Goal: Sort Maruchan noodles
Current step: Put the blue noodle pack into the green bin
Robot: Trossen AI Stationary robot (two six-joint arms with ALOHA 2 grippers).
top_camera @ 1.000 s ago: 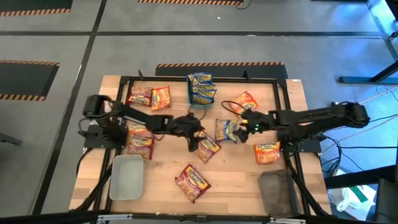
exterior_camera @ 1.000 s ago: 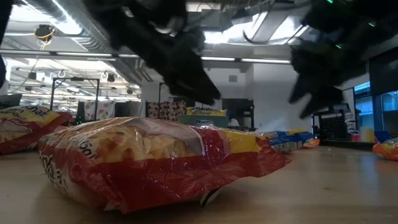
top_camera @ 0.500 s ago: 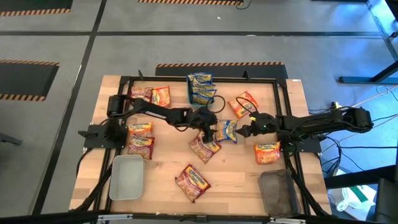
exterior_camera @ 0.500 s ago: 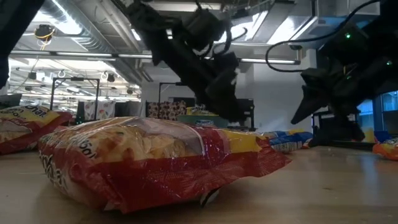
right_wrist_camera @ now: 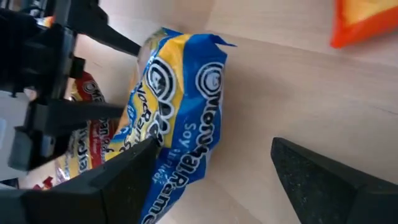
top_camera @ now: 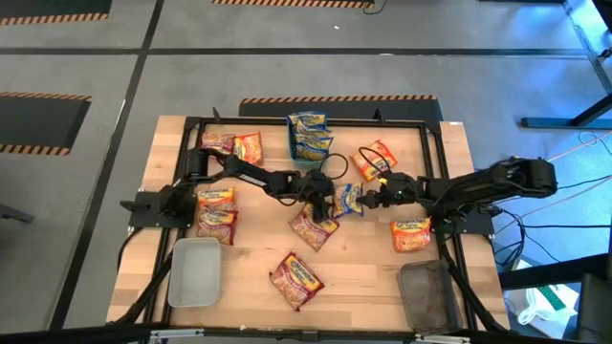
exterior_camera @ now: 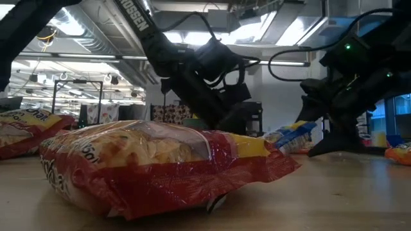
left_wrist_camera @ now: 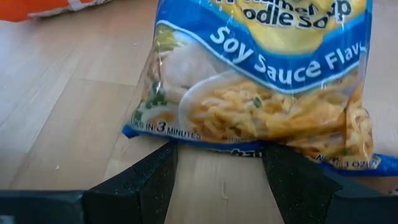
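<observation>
Mid-bench, closing from both sides on a blue-and-yellow packet point(top_camera: 347, 199) tilted up at one side, left gripper point(top_camera: 320, 204) and right gripper point(top_camera: 368, 201) fingers spread, nothing pinched; next, likely, one clean pinch and lift.

The tabletop point(top_camera: 363, 277) is pale wood grain, framed by black rails. At its middle lies a blue-and-yellow packet point(top_camera: 346, 200) with white lettering and a picture of golden noodles. Near the far edge sits a blue-and-yellow stack point(top_camera: 310, 136). The packet by the near edge point(top_camera: 295, 279) is red with yellow. The packet near the right edge point(top_camera: 411, 233) is orange. Near the near-left corner rests a pale grey-green tray point(top_camera: 195, 272); near the near-right corner, a dark grey tray point(top_camera: 426, 294).
</observation>
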